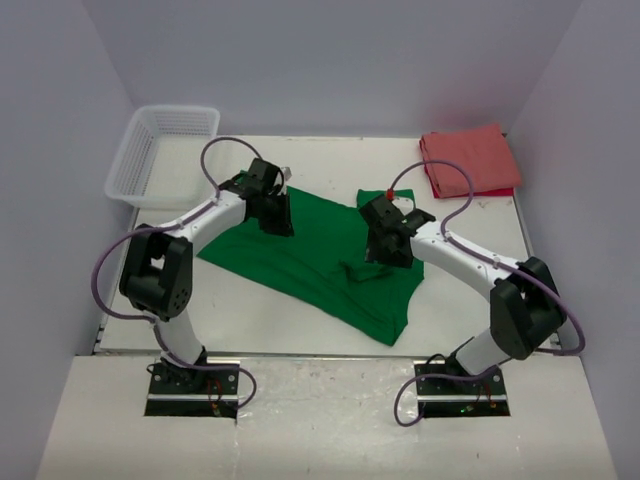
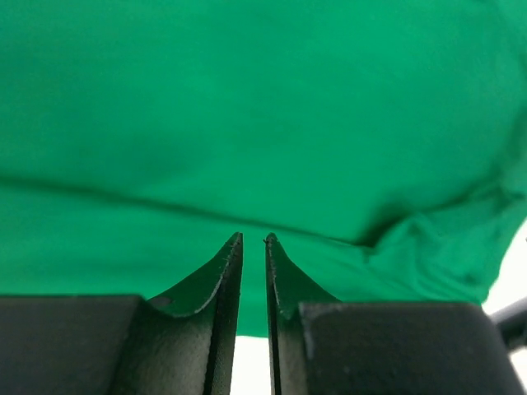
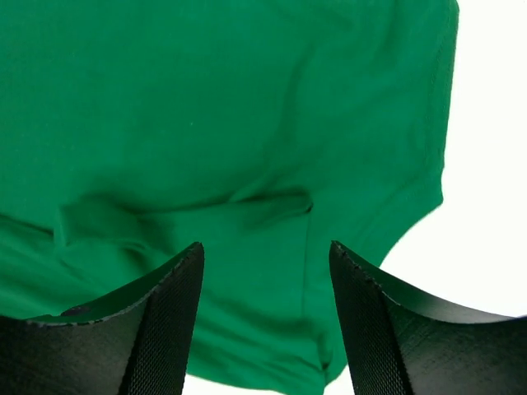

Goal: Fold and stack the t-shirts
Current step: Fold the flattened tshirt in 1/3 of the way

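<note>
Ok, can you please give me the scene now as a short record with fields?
green t-shirt: creased, lying on the table under both grippers
salmon-red t-shirt: folded, far right corner
basket: far left corner
left gripper: above green cloth, jaws barely apart, holding nothing
right gripper: above green cloth, jaws wide, holding nothing

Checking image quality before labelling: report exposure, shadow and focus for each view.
Top external: even light, sharp, soft shadows on the green t-shirt. Left wrist: fingers dark, cloth slightly soft. Right wrist: table blown out white, cloth creases clear.
</note>
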Robot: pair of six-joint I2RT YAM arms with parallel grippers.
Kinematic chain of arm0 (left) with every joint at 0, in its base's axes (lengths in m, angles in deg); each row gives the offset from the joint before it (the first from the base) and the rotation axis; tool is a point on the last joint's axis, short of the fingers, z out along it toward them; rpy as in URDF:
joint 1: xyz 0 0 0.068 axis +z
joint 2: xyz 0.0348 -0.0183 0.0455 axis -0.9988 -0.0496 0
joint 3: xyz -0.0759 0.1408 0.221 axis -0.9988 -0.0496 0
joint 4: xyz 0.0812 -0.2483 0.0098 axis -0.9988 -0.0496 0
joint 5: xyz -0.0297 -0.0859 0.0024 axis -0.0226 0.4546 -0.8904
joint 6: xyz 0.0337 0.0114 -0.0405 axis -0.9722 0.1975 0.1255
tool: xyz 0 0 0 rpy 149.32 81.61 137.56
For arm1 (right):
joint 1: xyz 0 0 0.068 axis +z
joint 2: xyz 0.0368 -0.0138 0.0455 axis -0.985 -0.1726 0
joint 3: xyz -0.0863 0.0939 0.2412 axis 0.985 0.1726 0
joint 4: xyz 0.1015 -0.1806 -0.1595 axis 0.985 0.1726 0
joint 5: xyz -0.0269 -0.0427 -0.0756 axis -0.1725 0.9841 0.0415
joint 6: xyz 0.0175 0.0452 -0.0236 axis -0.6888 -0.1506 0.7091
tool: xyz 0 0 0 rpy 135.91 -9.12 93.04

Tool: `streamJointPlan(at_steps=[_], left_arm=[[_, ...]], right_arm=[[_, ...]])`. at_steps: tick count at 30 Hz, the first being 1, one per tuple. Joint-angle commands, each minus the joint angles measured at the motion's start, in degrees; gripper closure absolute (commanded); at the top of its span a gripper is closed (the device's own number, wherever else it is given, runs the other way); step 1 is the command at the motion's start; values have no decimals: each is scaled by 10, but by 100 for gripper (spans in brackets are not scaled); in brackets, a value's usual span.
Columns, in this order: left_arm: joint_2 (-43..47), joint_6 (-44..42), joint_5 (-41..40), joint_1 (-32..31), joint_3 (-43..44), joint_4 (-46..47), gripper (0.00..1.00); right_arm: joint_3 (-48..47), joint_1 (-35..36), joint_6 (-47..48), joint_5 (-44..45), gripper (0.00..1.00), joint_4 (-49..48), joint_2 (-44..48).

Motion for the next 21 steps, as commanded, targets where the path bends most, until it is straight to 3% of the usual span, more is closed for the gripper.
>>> streamJointPlan(at_steps=[1,8,13,16,17,18,19,21], left_arm=[[-35,-8,79,-23,30,43,82],[-72,-4,109,-46,64,52,81],[-94,-4,138,-66,91,50,81],[-108,-4,144,-76,106,44,81],[-111,-4,148,-79,110,43,81],[-114,-3,147,-83,113,42,81],[-116,-2,142,-85,114,37,81],[-115,-2,131,-87,113,36,82]], right_arm=[[-2,-12,34,-35,37,-41,-19],[19,-25,32,-67,51,-80,-61],[43,-25,24,-76,54,-97,-53],[63,-25,23,-77,60,-107,-38],[70,-26,23,-76,63,-105,-36],[72,-26,23,-76,80,-104,-33],[75,-25,24,-71,86,-101,-32],[84,-23,24,-62,87,-98,-14]])
